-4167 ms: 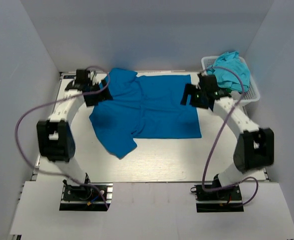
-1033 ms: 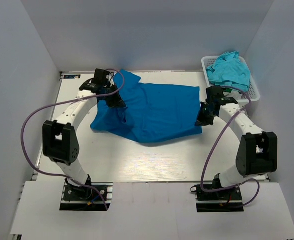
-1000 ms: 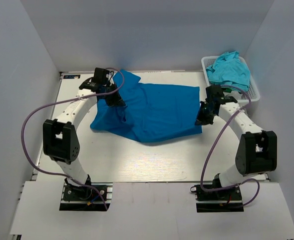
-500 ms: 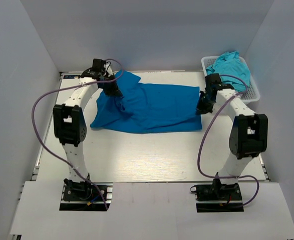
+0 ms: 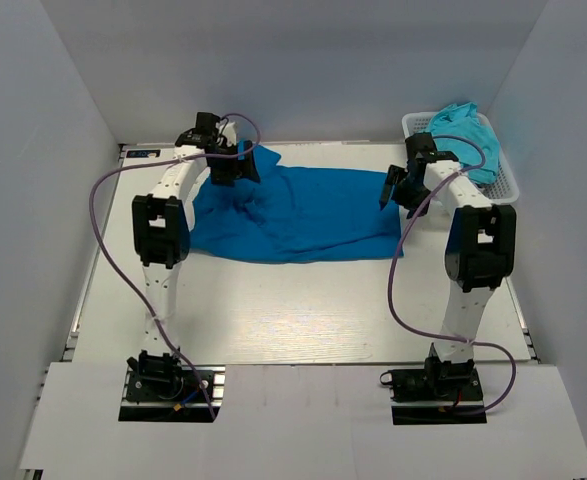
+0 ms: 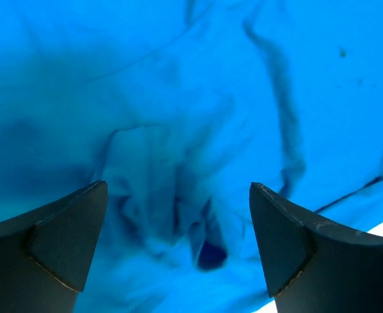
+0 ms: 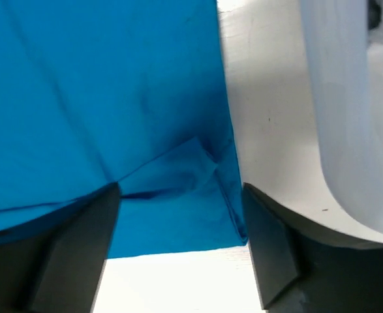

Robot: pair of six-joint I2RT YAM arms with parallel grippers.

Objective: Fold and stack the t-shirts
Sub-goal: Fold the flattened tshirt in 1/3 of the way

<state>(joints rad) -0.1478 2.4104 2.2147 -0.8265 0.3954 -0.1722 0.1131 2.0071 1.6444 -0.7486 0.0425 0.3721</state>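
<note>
Top external view, blue t-shirt [image 5: 308,215] folded narrower, left jaws and right jaws newly spread above it.

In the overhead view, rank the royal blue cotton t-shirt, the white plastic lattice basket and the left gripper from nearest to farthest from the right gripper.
1. Royal blue cotton t-shirt, directly under the right gripper.
2. White plastic lattice basket, just to its right.
3. Left gripper, across the shirt, far left.
</note>
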